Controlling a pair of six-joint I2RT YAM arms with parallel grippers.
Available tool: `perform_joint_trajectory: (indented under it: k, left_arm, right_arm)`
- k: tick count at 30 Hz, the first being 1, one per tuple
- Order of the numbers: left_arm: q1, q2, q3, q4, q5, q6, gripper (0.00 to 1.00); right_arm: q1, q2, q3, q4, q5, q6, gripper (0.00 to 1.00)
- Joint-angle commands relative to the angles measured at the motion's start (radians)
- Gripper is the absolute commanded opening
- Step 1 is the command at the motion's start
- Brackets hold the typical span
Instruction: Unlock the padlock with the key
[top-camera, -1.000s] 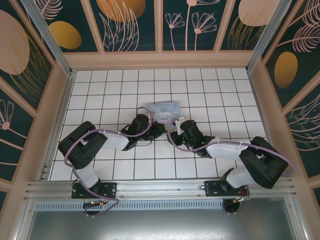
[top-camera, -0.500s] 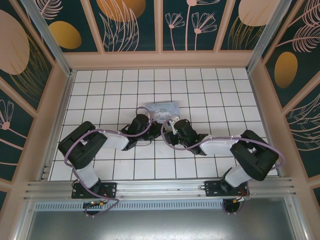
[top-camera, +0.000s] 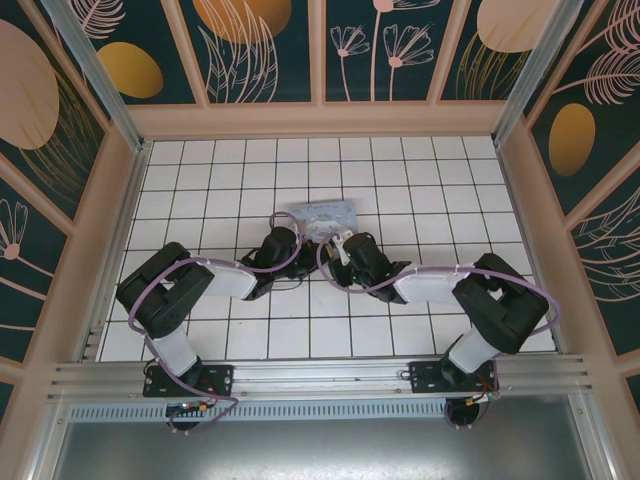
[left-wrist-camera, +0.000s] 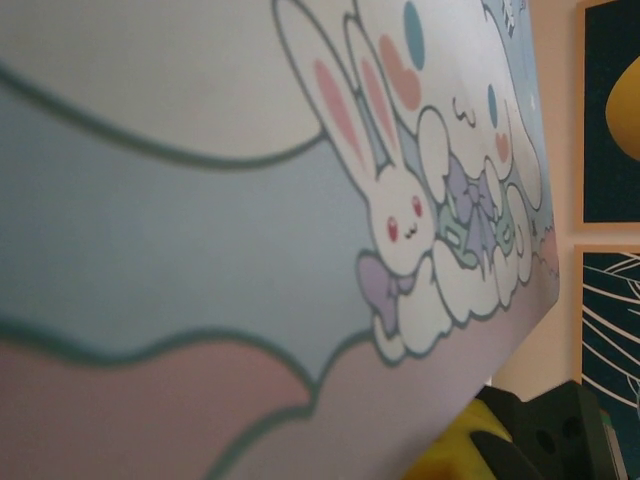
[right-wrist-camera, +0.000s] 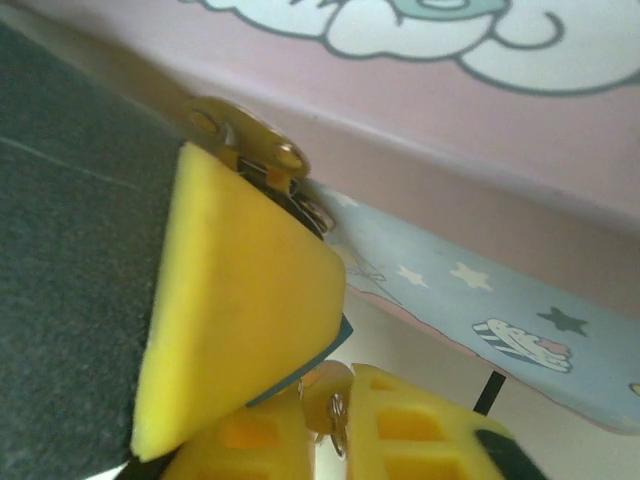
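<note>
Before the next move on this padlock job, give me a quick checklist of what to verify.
1. Right gripper shut on the key: ok, a small metal piece sits pinched between its yellow fingers.
2. Left gripper shut: ok.
3. Padlock in the left gripper: cannot tell; a blue sliver under a yellow pad may be it.
4. Keyhole in sight: not ok, hidden.
5. Room around the tin: not ok, both grippers crowd its near edge.

tin (right-wrist-camera: 480, 110) just behind right gripper (right-wrist-camera: 332, 425)
</note>
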Motion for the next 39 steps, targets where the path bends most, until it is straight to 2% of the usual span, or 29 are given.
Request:
perform_joint_trajectory:
  k: [1, 3, 10, 13, 16, 17, 21, 23, 32, 39]
  left_arm:
    - [-0.014, -0.006, -0.007, 0.002, 0.077, 0.013, 0.00]
    - [-0.013, -0.002, -0.008, 0.002, 0.078, 0.018, 0.00]
    - [-0.014, 0.015, -0.006, 0.000, 0.074, 0.035, 0.00]
    - [-0.014, 0.023, -0.006, 0.000, 0.069, 0.036, 0.00]
    - [-0.014, 0.025, -0.008, -0.001, 0.059, 0.037, 0.00]
    - [-0.014, 0.028, -0.010, -0.004, 0.056, 0.038, 0.00]
    - [-0.013, 0.029, -0.010, -0.016, 0.042, 0.044, 0.00]
    - [-0.014, 0.031, -0.012, -0.020, 0.039, 0.048, 0.00]
    - [-0.014, 0.035, -0.011, -0.051, 0.026, 0.084, 0.00]
    - [-0.014, 0.028, -0.017, -0.077, 0.015, 0.112, 0.00]
  right_arm:
    - [-0.046, -0.020, 0.056, 0.086, -0.056, 0.038, 0.05]
    - [-0.068, -0.024, 0.059, 0.091, -0.157, 0.055, 0.01]
    - [-0.143, 0.007, 0.062, 0.172, -0.609, 0.180, 0.00]
    - [-0.158, 0.027, 0.053, 0.219, -0.704, 0.229, 0.00]
    - [-0.169, 0.027, 0.034, 0.241, -0.714, 0.250, 0.00]
    - [-0.172, 0.023, 0.028, 0.239, -0.703, 0.250, 0.05]
    - [-0.194, -0.010, -0.020, 0.220, -0.681, 0.248, 0.38]
    - [-0.209, -0.037, -0.053, 0.225, -0.668, 0.257, 0.45]
    - [-0.253, -0.068, -0.134, 0.320, -0.595, 0.347, 0.51]
    - [-0.282, -0.010, -0.097, 0.372, -0.609, 0.400, 0.51]
